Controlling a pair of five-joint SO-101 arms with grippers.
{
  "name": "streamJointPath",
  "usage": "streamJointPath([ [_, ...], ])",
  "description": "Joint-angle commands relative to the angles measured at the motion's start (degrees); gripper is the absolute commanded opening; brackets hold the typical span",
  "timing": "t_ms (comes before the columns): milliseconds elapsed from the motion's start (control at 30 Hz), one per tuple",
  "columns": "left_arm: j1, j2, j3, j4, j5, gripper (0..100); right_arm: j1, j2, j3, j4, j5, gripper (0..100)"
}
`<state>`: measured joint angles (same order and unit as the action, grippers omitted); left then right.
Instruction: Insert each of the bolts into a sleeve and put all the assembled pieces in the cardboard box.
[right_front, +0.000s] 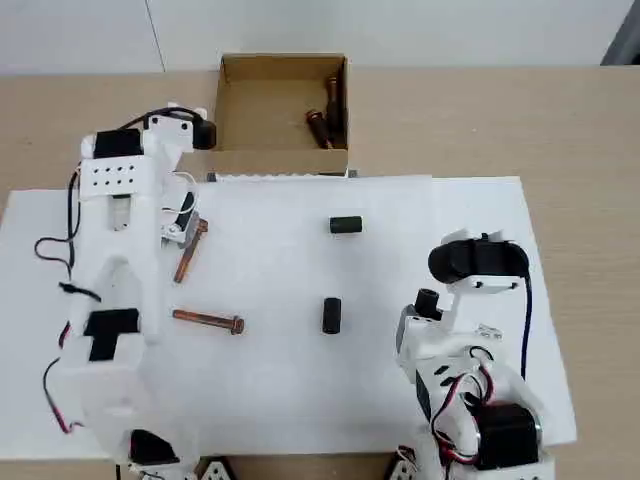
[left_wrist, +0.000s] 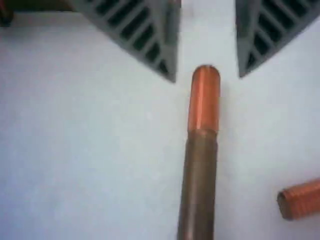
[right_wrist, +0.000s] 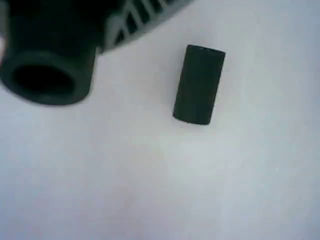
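Observation:
Two copper bolts lie on the white sheet at the left: one (right_front: 190, 250) (left_wrist: 200, 165) angled, the other (right_front: 207, 320) (left_wrist: 299, 199) nearer the front. My left gripper (right_front: 188, 222) (left_wrist: 206, 76) hangs open over the angled bolt's smooth tip, a grey finger on each side and not touching it. My right gripper (right_front: 425, 305) at the front right is shut on a black sleeve (right_front: 428, 298) (right_wrist: 47, 70); one grey finger (right_wrist: 132, 22) shows beside it. Two more black sleeves lie loose mid-sheet, one (right_front: 331, 315) (right_wrist: 199, 84) near the right gripper, one (right_front: 345, 225) farther back.
The cardboard box (right_front: 240, 110) stands at the back, just beyond the sheet, with bolt and sleeve pieces (right_front: 325, 120) in its right corner. The white sheet (right_front: 280, 390) covers most of the wooden table.

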<state>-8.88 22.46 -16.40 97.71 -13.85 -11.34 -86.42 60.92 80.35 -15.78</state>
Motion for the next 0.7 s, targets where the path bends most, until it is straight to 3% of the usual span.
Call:
streamJointPath([
  [0, -0.1, 2.7, -5.5, 0.4, -0.5, 9, 0.0, -0.4, -0.4, -1.2, 0.6, 0.3],
  [367, 0.0, 13.4, -16.4, 0.6, -2.7, 13, -0.1, -0.8, 0.7, -1.3, 0.6, 0.3],
  [667, 3.0, 19.1, -17.8, 0.2, -2.7, 13, -0.1, -0.8, 0.7, -1.3, 0.6, 0.3],
])
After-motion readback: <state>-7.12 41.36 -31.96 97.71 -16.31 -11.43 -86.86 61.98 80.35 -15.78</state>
